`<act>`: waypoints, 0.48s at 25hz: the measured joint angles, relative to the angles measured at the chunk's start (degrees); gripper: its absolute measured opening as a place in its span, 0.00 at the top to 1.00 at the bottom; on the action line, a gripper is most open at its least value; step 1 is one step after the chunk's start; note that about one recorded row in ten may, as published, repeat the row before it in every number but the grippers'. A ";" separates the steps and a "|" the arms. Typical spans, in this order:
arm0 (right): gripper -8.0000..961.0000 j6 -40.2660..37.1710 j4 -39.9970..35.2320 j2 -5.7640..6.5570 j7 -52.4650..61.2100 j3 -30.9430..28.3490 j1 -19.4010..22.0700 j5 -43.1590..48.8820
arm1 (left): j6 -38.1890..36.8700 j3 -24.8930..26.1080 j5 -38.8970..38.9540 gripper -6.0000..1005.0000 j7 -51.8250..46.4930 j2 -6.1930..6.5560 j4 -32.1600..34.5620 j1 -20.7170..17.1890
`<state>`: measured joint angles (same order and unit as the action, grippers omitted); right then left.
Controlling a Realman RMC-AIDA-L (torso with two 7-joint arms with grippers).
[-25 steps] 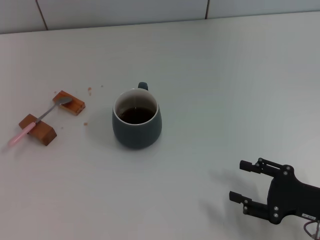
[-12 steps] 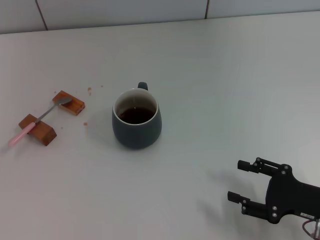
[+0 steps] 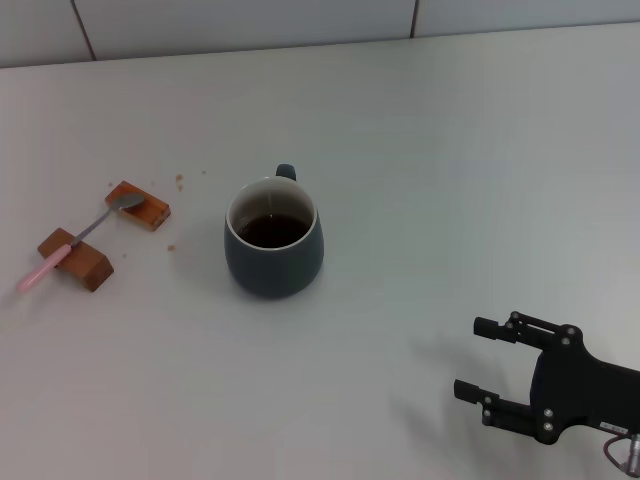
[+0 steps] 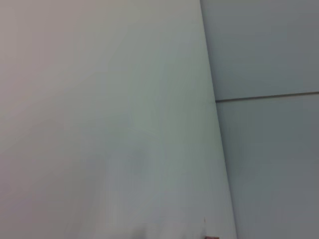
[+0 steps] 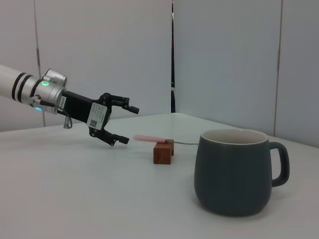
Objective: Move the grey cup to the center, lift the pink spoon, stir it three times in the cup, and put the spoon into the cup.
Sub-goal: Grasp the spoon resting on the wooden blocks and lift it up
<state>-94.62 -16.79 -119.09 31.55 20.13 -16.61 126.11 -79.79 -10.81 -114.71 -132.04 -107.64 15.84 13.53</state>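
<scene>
The grey cup [image 3: 273, 250] stands upright near the table's middle, with dark liquid inside and its handle pointing away from me. It also shows in the right wrist view [image 5: 234, 174]. The pink spoon [image 3: 75, 243] lies across two wooden blocks at the left. My right gripper [image 3: 470, 357] hovers open and holds nothing near the front right, well away from the cup. The head view does not show my left gripper. In the right wrist view the left gripper [image 5: 128, 124] is open, close to the end of the pink spoon [image 5: 149, 137].
Two brown wooden blocks [image 3: 138, 205] [image 3: 75, 258] carry the spoon, and small crumbs lie beside them. The white table [image 3: 450, 150] ends at a tiled wall at the back. The left wrist view shows only bare pale surfaces.
My right gripper has stayed almost in place. Cup and spoon have not moved.
</scene>
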 joint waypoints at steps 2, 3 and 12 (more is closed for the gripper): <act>0.24 -0.03 0.00 0.00 0.00 0.00 0.00 -0.04 | -0.08 0.00 0.00 0.16 -0.25 -0.27 -0.14 0.08; 0.24 -0.04 0.00 0.00 0.00 0.00 0.00 -0.07 | -0.19 0.00 0.00 0.16 -0.52 -0.51 -0.14 0.17; 0.24 -0.14 0.00 0.00 0.09 -0.27 0.00 -0.07 | -0.45 -0.07 0.02 0.21 -0.93 -1.99 -0.03 0.37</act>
<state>-94.76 -16.79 -119.09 31.64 19.86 -16.61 126.03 -80.24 -10.88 -114.70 -132.97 -109.64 15.81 13.90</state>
